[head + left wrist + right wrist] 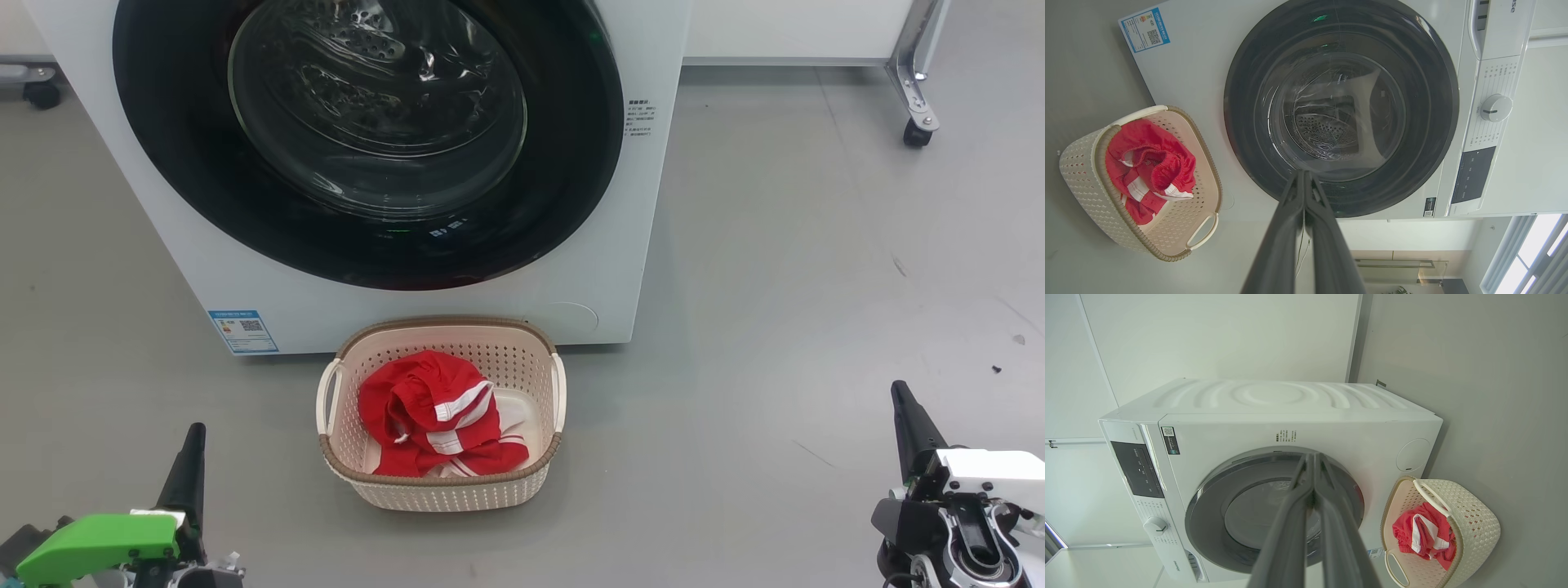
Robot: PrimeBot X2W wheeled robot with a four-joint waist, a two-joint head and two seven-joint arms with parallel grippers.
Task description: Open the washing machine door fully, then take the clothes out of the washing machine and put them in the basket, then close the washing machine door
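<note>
Dark left tool [1304,174] and right tool [1314,456] fully closed, empty.

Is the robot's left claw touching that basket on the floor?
Apart. In the head view, a stretch of bare grey floor separates the shut left gripper from the basket.

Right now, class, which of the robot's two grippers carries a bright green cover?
The left gripper, at the head view's lower left; the right gripper has a white one instead.
</note>
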